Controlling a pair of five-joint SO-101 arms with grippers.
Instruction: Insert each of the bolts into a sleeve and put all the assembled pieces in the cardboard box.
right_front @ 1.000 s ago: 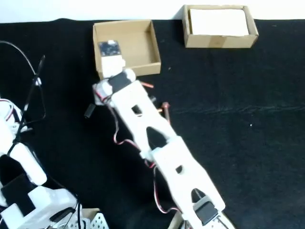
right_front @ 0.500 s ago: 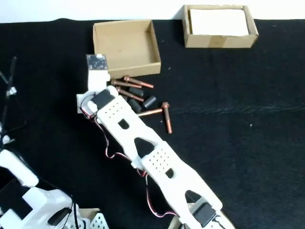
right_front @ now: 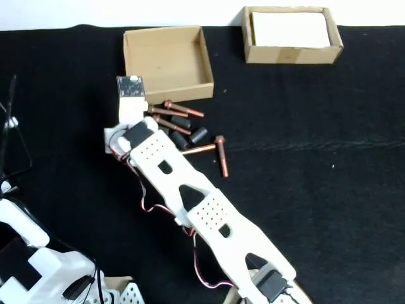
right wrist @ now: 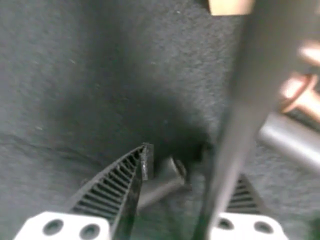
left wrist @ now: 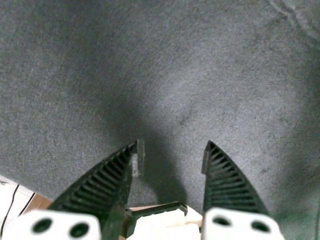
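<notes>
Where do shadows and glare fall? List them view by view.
High view: the far box's white interior glares. Left wrist view: a dark shadow on the cloth by the left gripper. Right wrist view: heavier shadow ahead of the right gripper.

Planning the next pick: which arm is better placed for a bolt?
Right. The right gripper is open beside the bolts and sleeves near the box; the left gripper is open over cloth, far from them.
</notes>
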